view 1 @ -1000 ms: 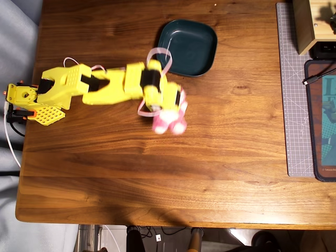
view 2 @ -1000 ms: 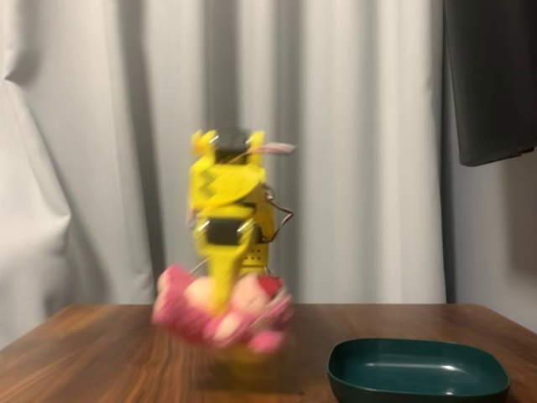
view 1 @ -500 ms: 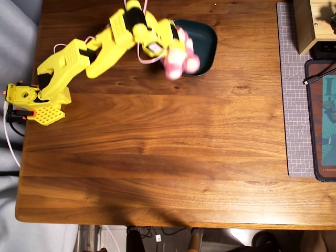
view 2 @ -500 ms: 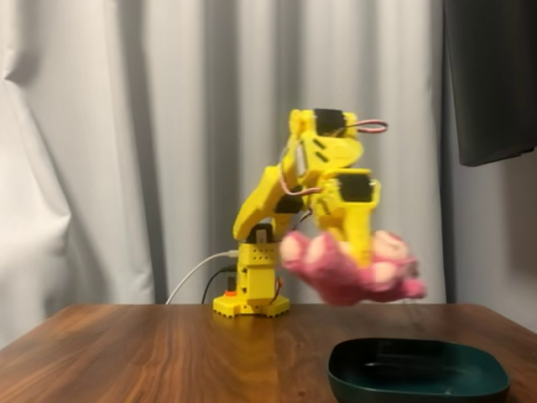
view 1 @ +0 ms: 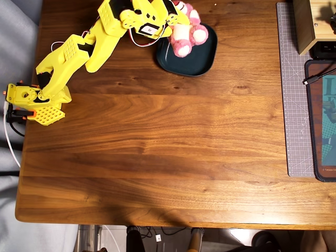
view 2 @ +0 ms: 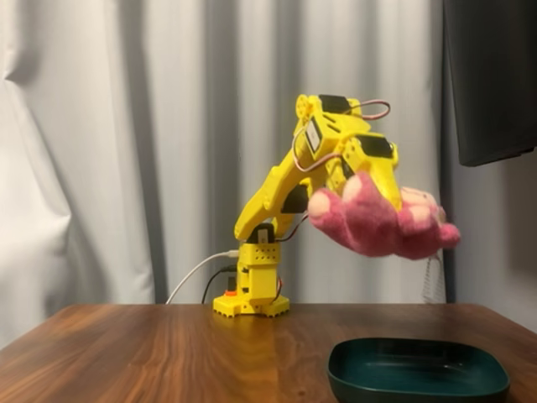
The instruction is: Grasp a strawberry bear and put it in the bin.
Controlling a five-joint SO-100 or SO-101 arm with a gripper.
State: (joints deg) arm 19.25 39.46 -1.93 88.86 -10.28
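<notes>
**Plush bear held in the air above the teal dish**

The wooden table (view 1: 173, 147) fills the overhead view, with a grey cutting mat (view 1: 294, 89) along its right edge, well away from the fingers. Pale curtains (view 2: 109, 143) hang behind the scene in the fixed view.

The yellow arm (view 1: 79, 50) reaches from its base (view 2: 254, 285) at the table's left edge in the overhead view, up and across towards the top of the picture. In the fixed view it arches high, the wrist bent over to the right.

The bin (view 2: 418, 370) rests on the table well below the fingers in the fixed view; in the overhead view its rim (view 1: 202, 65) shows just beyond and to the right of them.

The gripper (view 2: 379, 180) is clenched on the strawberry bear (view 2: 377, 225), which hangs under the yellow fingers (view 2: 388, 175), clear of the dish with open air between. From overhead the bear (view 1: 186, 31) overlaps the upper part of the dish, its pale-soled feet pointing away from the fingers.
</notes>
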